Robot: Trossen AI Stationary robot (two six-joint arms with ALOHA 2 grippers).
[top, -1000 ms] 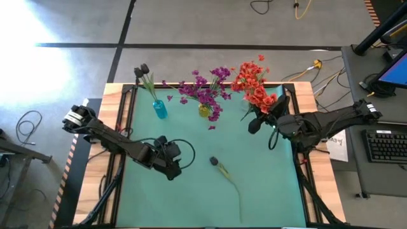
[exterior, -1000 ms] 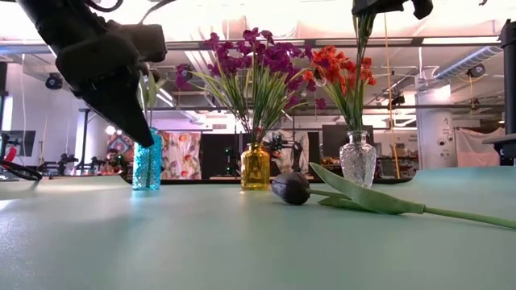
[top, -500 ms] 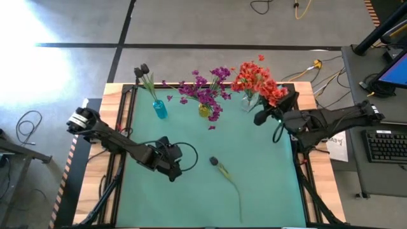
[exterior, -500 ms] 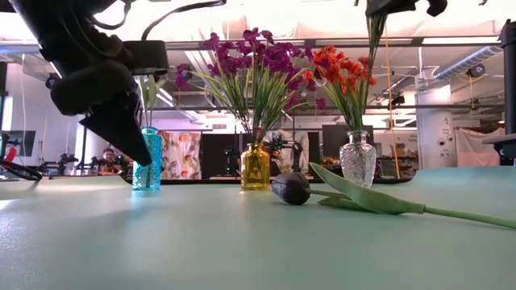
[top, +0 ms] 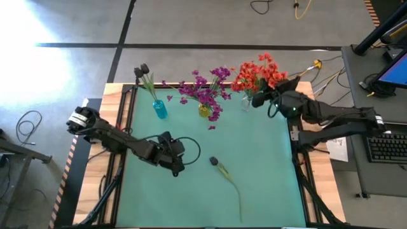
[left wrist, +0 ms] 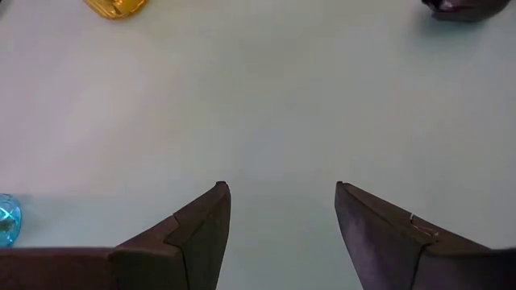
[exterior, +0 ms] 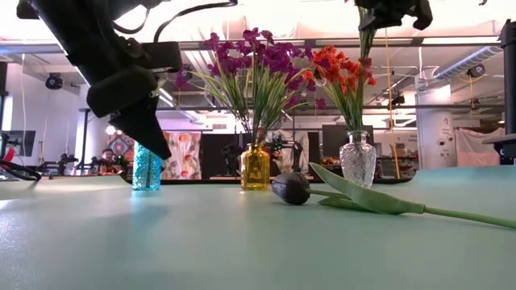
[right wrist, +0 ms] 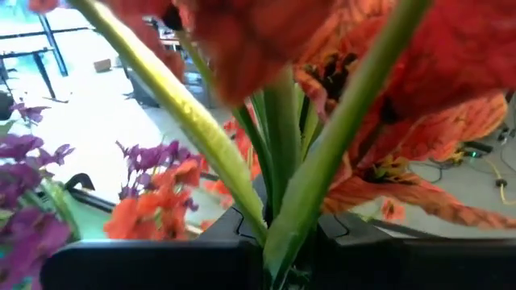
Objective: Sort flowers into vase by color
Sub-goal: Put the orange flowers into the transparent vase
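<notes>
Right pincer (top: 259, 100): pinching orange-red flower stems (right wrist: 322, 173) above the clear vase (exterior: 357, 160).
Left pincer (left wrist: 278, 213): hovering spread, well apart from that vase.

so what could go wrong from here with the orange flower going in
1. The right tool holds an orange-red flower above the clear vase, which is already full of orange-red flowers. The stem could catch on them or miss the narrow neck.
2. Pushing down off-centre might tip the clear vase, which stands close to the yellow vase.
3. The left tool, open over the mat, is near the dark flower lying there and could nudge it.
</notes>
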